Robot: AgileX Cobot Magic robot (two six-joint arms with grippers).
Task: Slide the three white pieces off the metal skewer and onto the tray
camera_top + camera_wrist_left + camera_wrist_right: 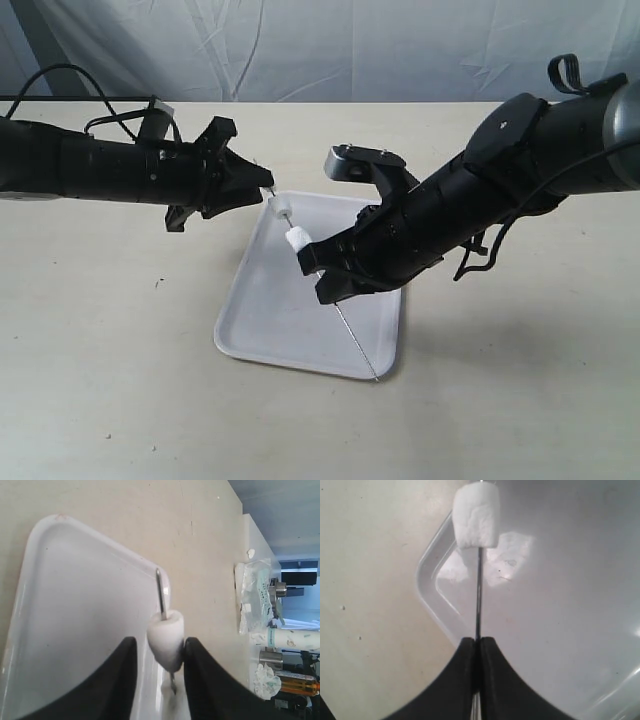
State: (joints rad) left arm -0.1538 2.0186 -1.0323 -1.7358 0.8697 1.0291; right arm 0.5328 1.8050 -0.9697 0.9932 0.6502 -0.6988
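The metal skewer point(355, 340) slants over the white tray point(270, 330), its low end near the tray's front rim. My right gripper point(322, 272) is shut on the rod's middle; in the right wrist view the pads point(470, 655) pinch the skewer point(479, 590) below one white piece point(476, 517). Two white pieces point(281, 209) point(298, 241) show on the upper stretch; a third is not visible. My left gripper point(266, 190) is open at the rod's top end. Its fingers point(200, 680) straddle the top piece point(166, 635): one finger touches it, the other stands apart.
The tray point(75, 605) lies on a beige table. Plastic bags and bottles point(260, 605) crowd one edge of the table in the left wrist view. A pale cloth backdrop hangs behind. Both black arms reach in over the tray's far half.
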